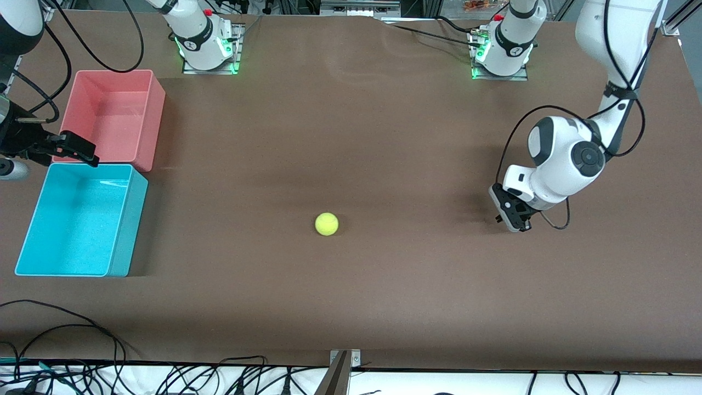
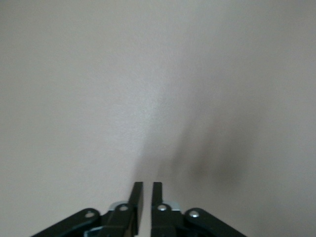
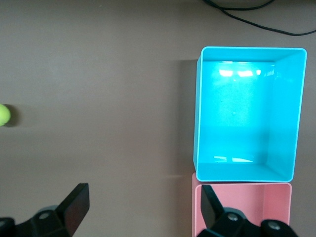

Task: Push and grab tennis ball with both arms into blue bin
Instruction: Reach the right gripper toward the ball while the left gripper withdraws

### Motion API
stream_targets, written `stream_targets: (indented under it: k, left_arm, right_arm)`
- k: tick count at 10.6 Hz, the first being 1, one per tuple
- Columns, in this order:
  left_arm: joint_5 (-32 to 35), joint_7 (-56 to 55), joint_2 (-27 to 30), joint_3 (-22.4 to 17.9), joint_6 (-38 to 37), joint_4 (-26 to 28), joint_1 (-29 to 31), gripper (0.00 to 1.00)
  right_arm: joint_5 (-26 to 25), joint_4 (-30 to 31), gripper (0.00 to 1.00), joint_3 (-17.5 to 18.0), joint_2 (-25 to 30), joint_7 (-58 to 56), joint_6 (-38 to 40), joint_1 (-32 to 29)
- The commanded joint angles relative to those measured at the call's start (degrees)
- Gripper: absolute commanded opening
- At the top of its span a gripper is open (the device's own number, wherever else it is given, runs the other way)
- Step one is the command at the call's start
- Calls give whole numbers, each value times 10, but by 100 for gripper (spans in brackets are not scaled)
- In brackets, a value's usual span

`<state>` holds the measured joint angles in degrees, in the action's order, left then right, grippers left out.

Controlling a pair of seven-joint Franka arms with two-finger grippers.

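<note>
The tennis ball [image 1: 327, 224] lies on the brown table near its middle, apart from both grippers. It also shows at the edge of the right wrist view [image 3: 4, 115]. The blue bin [image 1: 129, 230] stands at the right arm's end of the table; it is empty in the right wrist view [image 3: 198, 113]. My left gripper [image 1: 513, 218] is low over the table toward the left arm's end, level with the ball. It is shut and empty, with bare table ahead of it [image 2: 147, 191]. My right gripper [image 1: 82, 151] hangs open over the edge where the two bins meet [image 3: 143, 205].
A pink-red bin [image 1: 156, 120] stands empty against the blue bin, farther from the front camera, and also shows in the right wrist view [image 3: 247, 187]. Cables [image 1: 66, 329] lie along the table's edge nearest the front camera.
</note>
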<state>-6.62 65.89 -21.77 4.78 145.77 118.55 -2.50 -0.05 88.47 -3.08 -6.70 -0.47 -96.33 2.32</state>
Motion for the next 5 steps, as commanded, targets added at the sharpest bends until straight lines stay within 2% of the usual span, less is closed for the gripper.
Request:
stream_targets:
  k: [1,2,5]
  left_arm:
    - [0,-1,68,-8,-24,36,2,52]
    - [0,3,80,-8,-29,37,3,100]
    - [0,-2,122,-9,-65,43,8,100]
  right_arm:
    - [7,-2,100,3,-3,-11,-4,1]
    - [6,-1,100,4,-5,-11,-4,1]
    - [9,-1,100,6,-13,-11,-7,1]
